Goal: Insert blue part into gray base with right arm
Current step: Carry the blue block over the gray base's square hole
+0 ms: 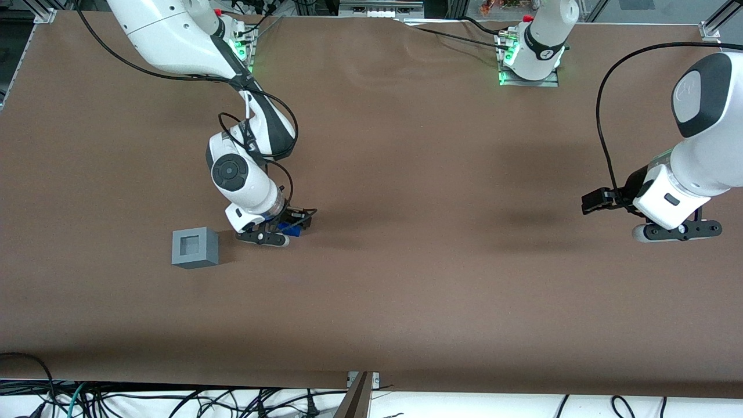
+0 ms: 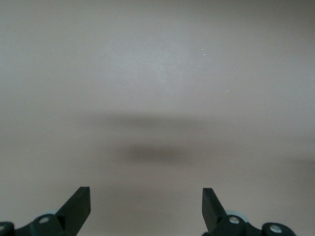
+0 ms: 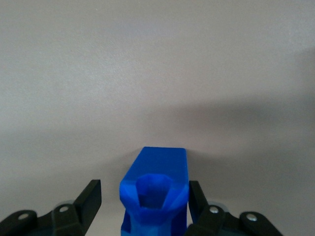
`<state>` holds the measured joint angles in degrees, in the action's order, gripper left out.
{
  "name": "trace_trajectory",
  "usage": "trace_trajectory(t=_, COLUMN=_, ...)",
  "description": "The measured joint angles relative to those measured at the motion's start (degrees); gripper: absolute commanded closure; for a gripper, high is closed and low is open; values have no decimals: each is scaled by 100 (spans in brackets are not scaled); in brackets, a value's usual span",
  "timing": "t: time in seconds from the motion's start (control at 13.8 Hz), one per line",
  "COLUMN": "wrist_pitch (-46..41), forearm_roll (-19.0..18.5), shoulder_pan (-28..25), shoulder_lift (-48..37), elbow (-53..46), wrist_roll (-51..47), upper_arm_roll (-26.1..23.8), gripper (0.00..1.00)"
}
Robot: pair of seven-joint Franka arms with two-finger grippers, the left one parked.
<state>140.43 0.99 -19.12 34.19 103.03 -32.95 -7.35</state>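
Gray base [image 1: 195, 247] sits beside bent right arm [image 1: 241, 174] (gripper [image 1: 288, 227] straddling blue part [image 3: 156, 194]).

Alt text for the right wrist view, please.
A blue part sits between the two black fingers of the gripper, one finger clearly apart from it, over a plain pale table. No gray base appears.

Tool [image 3: 142, 201] low; fingers apart

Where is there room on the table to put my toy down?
Most of the brown table is bare, especially nearer the front camera than the gray base. It is crowded only beside that base, where the gripper has its jaws around the blue part.
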Motion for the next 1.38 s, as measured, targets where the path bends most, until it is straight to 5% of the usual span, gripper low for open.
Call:
trace_trajectory(t=0.14, wrist_pitch=-8, forearm_roll=-1, shoulder_pan=0, shoulder_lift=-23, elbow=-1, wrist_roll=103, upper_arm_roll=17, gripper=70)
trace_trajectory(t=0.51, wrist_pitch=-536, forearm_roll=-13, shoulder_pan=4, shoulder_lift=-363, elbow=-113, wrist_roll=865, upper_arm_roll=230, gripper=70)
trace_trajectory(t=0.72, wrist_pitch=-1696, forearm_roll=-6, shoulder_pan=21, shoulder_lift=-787, elbow=-518, wrist_roll=2233, upper_arm_roll=791, gripper=70)
trace_trajectory(t=1.01, wrist_pitch=-2065, forearm_roll=36, shoulder_pan=102, shoulder_lift=-1078, elbow=-586, wrist_roll=3738, upper_arm_roll=1739, gripper=70)
trace_trajectory(t=1.38, wrist_pitch=-2062, forearm_roll=697, shoulder_pan=706, shoulder_lift=-881, elbow=-549, wrist_roll=4360, upper_arm_roll=1895, gripper=70)
